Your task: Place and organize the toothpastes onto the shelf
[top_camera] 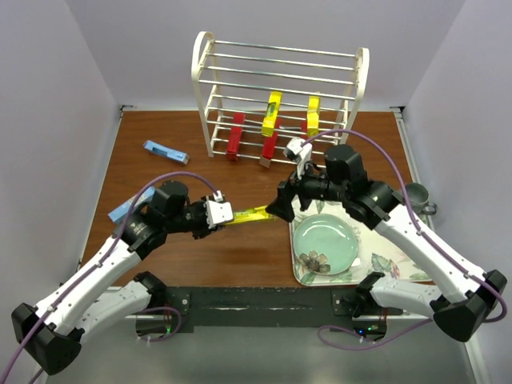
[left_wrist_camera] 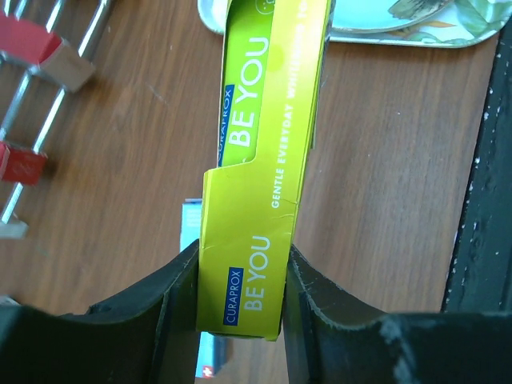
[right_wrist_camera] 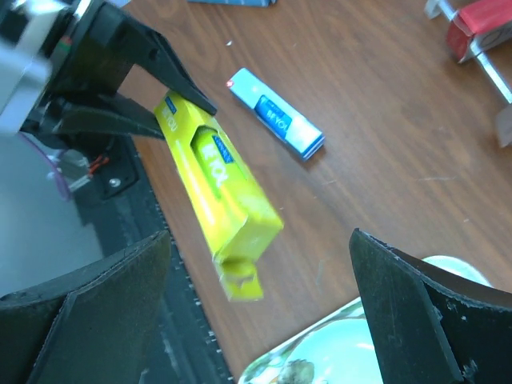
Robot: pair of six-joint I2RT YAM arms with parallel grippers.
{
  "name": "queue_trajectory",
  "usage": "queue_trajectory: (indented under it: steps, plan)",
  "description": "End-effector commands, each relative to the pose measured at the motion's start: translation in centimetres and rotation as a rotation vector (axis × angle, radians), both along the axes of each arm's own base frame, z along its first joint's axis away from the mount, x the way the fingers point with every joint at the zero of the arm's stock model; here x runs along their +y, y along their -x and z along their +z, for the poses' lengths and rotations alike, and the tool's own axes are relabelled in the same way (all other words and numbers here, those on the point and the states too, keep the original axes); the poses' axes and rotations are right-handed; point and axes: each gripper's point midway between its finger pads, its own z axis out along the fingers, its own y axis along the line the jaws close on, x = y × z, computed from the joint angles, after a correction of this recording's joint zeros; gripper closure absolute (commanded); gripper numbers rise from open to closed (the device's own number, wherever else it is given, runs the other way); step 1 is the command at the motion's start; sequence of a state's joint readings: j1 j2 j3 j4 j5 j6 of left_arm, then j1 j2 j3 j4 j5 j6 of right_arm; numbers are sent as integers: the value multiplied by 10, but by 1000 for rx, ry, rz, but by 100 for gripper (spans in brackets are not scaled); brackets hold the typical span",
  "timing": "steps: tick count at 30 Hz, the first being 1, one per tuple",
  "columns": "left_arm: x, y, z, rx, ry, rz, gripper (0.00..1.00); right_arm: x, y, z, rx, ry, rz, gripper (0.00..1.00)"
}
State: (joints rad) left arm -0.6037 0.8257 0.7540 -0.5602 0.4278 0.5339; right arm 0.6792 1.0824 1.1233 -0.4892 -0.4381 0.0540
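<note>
Top external view, your stock at this moment:

- Shelf (top_camera: 280,96): white wire rack at the far side of the table. Three red boxes (top_camera: 236,136) and two yellow boxes (top_camera: 272,114) stand tilted among its lower rungs.
- Yellow toothpaste box (top_camera: 250,216): off the shelf, well in front of it, held level above the table.
- Your left gripper (left_wrist_camera: 240,288): clamped on one end of that box, a finger pressed to each long side.
- Your right gripper (right_wrist_camera: 260,238): jaws spread wide, one on either side of the box's free end, with a gap on both sides and nothing grasped.
- Blue box (top_camera: 166,151): flat on the table, near the shelf's left foot.
- Second blue box (top_camera: 120,212): farther from the shelf, partly under your left arm.
- Floral tray (top_camera: 384,264) with green plate (top_camera: 324,240): in front of the shelf's right half.
</note>
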Motion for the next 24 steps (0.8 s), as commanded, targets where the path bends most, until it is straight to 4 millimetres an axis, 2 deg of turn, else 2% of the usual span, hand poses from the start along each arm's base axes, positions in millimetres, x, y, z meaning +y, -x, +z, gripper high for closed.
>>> queue_trajectory:
  steps: [1,5,15,24]
  plan:
    - [-20,-5,40,-194,11,-144,97,6,13,4,150,8,29,2]
    - [-26,-6,37,-254,-52,-198,97,15,22,0,241,10,82,2]
    - [-57,-2,34,-341,-172,-341,97,22,49,-47,488,134,226,4]
    - [-87,5,30,-414,-239,-451,95,31,63,-74,613,167,326,12]
